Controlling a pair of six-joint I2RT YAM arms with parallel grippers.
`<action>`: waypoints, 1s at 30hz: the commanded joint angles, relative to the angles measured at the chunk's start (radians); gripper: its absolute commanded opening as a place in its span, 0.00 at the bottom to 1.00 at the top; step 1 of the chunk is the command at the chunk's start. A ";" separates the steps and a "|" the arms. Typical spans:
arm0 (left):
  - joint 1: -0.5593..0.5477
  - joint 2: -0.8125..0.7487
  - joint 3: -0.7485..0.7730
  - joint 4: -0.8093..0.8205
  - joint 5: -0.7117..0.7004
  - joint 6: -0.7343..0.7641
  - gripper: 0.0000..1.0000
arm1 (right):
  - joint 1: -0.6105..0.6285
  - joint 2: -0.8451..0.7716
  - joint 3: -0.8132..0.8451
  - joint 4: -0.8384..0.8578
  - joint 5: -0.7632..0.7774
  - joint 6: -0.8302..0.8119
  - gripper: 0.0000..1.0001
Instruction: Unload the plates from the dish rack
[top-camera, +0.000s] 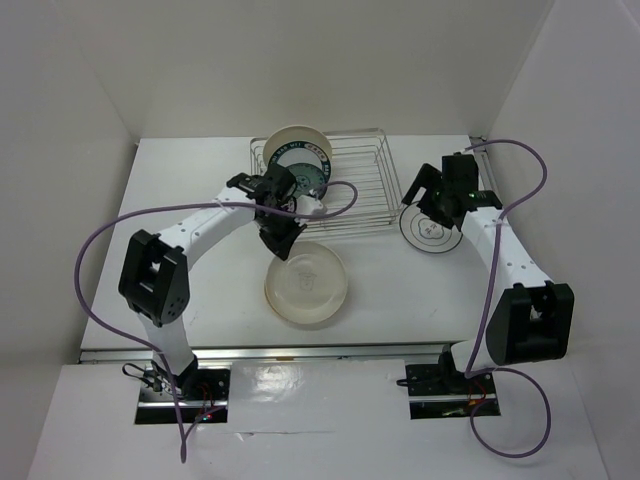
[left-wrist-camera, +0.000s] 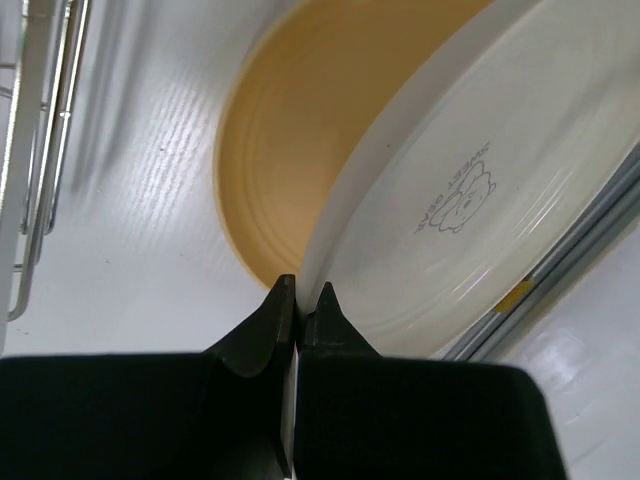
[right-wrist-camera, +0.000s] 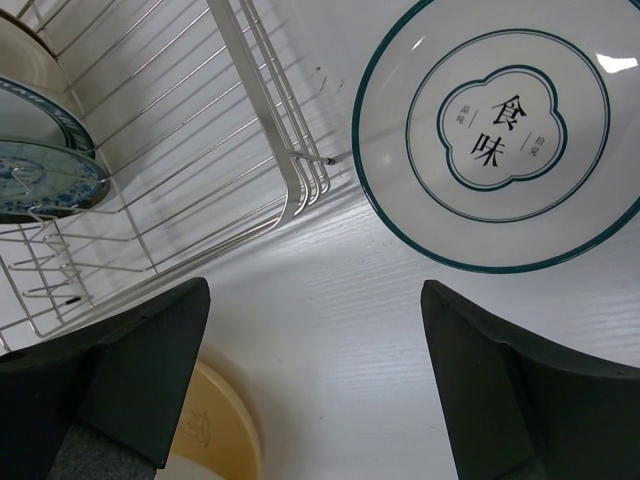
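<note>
Cream stoneware is what my left gripper (left-wrist-camera: 298, 295) has. Its two tips are squeezed almost together on the rim of the cream plate (left-wrist-camera: 470, 200), which fans away up and to the right of them with its printed stamp facing me. Just past the tips, beyond that rim, the tan plate (left-wrist-camera: 300, 120) lies on the table (left-wrist-camera: 150, 200). The cream one is tilted over it, though I cannot tell whether its far edge already touches. Off to the left of these tips runs a rail of the dish rack (left-wrist-camera: 40, 150).

I judge this to be the set-down of one unloaded plate onto the other. It calls next for lowering until the cream plate sits flat. After that the tips should part a little and pull straight back, so the rim is not dragged.

My right gripper (right-wrist-camera: 315, 290) is spread wide with nothing between its tips but bare table. Ahead and to the right of them the green-rimmed plate (right-wrist-camera: 490, 140) lies flat, just beside the rack's corner. Ahead and to the left, three plates stand in the rack's slots: a pale plate (right-wrist-camera: 25, 50), a ringed plate (right-wrist-camera: 55, 118) and a blue-patterned plate (right-wrist-camera: 40, 178). Those can wait, as I think this side's next job is to close on the green-rimmed plate's rim.
</note>
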 joint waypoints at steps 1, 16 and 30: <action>0.005 0.031 0.036 0.025 -0.041 -0.034 0.00 | 0.010 -0.040 -0.008 -0.001 0.001 -0.013 0.93; -0.004 0.081 0.115 -0.075 -0.052 0.001 0.79 | 0.030 0.015 0.011 0.017 -0.001 -0.032 0.93; 0.079 -0.076 0.245 0.058 -0.152 -0.169 1.00 | 0.039 0.259 0.225 0.046 0.000 -0.093 0.92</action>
